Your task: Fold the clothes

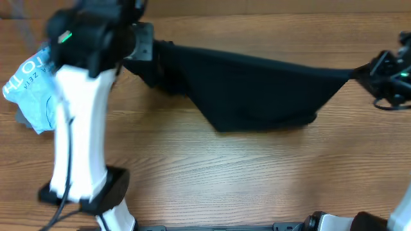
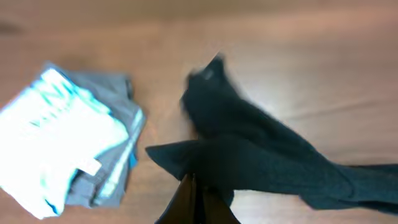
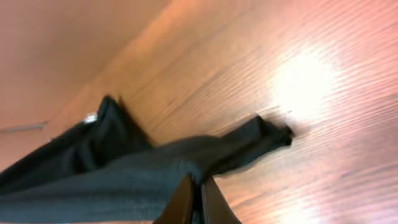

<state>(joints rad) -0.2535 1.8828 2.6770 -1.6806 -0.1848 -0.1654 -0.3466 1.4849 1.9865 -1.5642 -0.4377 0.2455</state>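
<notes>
Overhead view: a black garment (image 1: 257, 90) was held spread between the two arms over a wooden table (image 1: 225, 173). Its upper edge was drawn nearly straight and its lower edge sagged to a blunt point near the middle; whether that point touched the wood could not be told. The left gripper (image 1: 153, 48) met the garment at its left end and the right gripper (image 1: 358, 72) at its right end. Left wrist view: the left fingers (image 2: 186, 202) were pressed together on a corner of the garment, which trailed away from them in a dark band. Right wrist view: the right fingers (image 3: 211, 205) stood nearly closed, pinching the garment's edge, and a narrow tail of cloth ran on past them over the wood. A folded pile (image 1: 29, 90) of light blue, white and grey clothes lay to the left of the garment, apart from it. In the overhead view it sat partly behind the white left arm (image 1: 77, 141). Blur softened both wrist pictures, so the garment's kind could not be told.
</notes>
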